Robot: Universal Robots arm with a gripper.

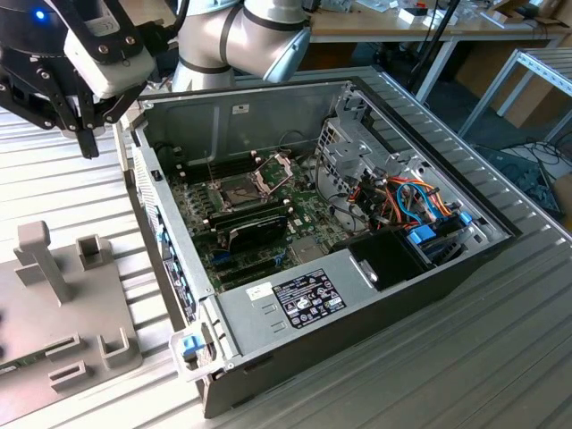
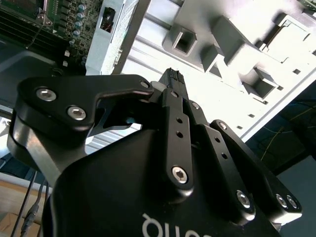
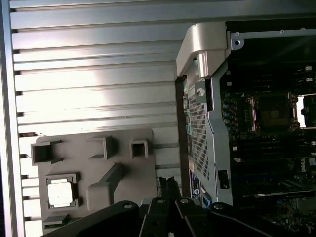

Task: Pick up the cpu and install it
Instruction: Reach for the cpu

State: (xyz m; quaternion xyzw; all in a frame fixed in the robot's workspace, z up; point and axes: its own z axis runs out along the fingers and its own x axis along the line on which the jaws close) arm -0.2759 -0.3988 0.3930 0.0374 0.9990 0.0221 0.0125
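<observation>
light: exterior view bright, even | glare: ribbed silver metal tabletop (image 3: 98, 98) streaked white in first wrist view; pale grey plastic fixture plate (image 2: 232, 29) blown out in second wrist view | shadow: black gripper (image 2: 172, 75) dark; open black computer case (image 1: 232, 121) dim inside

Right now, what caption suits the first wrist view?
Gripper near the tray where the cpu sits, open computer alongside.

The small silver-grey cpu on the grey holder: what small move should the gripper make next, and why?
Probably slide the gripper across the grey moulded holder until it is over the flat square silver-grey cpu. The cpu lies untouched in its recess, while the shut, empty gripper hangs beside the open computer case, apart from the cpu.
</observation>
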